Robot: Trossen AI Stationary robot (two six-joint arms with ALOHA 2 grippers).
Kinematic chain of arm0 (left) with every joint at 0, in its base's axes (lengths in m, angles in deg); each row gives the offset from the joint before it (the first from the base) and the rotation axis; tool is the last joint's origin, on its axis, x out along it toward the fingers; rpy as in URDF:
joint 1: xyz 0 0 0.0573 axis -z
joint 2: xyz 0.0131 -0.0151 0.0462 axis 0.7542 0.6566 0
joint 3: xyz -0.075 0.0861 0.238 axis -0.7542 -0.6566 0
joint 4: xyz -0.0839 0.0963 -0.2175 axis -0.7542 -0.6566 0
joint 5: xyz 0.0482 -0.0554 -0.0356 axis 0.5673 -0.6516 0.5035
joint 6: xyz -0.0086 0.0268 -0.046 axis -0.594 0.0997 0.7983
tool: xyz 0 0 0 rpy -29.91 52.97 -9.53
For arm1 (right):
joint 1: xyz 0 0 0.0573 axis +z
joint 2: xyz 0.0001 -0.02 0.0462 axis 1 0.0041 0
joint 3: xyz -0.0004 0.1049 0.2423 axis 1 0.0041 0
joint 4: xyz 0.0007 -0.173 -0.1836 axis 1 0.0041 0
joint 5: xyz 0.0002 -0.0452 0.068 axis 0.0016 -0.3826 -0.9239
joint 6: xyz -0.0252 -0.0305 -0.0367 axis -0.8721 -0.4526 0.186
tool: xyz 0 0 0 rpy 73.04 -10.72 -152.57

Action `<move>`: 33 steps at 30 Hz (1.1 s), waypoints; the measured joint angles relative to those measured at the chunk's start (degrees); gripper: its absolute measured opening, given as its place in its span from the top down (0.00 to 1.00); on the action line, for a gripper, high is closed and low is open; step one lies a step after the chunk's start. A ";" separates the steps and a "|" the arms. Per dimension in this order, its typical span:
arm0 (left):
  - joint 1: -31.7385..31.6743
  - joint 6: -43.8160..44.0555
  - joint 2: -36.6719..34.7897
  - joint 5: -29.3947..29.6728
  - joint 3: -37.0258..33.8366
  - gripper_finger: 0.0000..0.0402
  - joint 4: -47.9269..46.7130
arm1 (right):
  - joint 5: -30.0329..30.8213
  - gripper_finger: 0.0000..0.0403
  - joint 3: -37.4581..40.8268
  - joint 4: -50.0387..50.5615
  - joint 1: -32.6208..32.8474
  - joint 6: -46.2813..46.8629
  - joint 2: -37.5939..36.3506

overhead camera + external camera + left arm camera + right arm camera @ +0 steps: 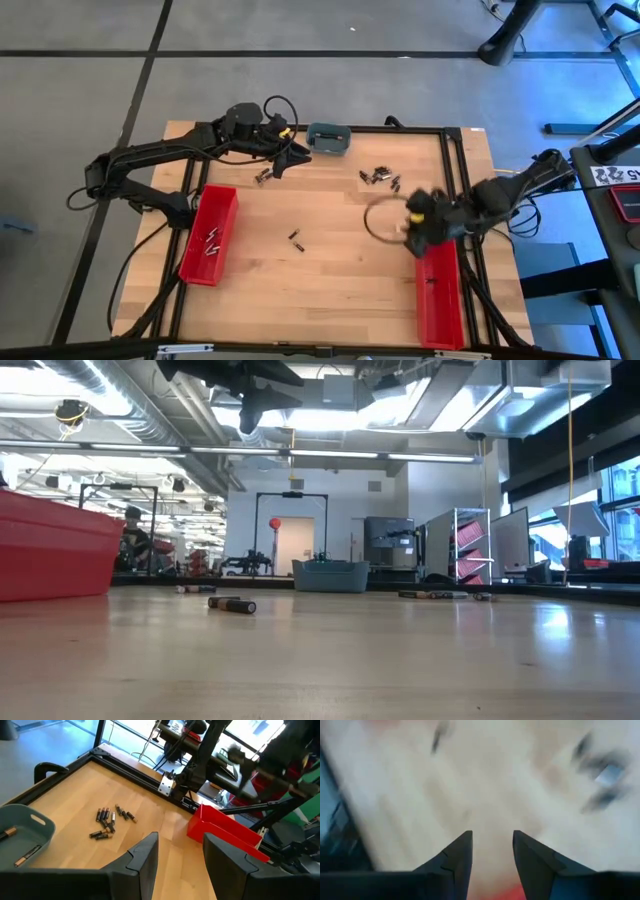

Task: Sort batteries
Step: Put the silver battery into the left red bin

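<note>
several batteries point(377, 178) near grey dish point(328, 138) | l gripper point(290, 158) beside dish, fingers apart, empty | r gripper point(418, 238) well off dish, fingers apart, empty

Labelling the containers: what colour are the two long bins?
Red, both the left bin and the right bin; clearest in the high view.

Looked straight down from overhead on the whole table point(330, 260). Sat at tabletop height, faced level across the boards toward the grey-blue dish point(330, 575). Rode each wrist, close above the wood. Shared the battery cluster point(380, 178) point(107, 820) at one o'clock overhead.
</note>
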 joint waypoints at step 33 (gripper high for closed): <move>0.85 10.79 0.03 16.75 0.00 0.64 -0.08 | -22.24 0.65 35.45 -46.44 -55.72 -83.79 6.46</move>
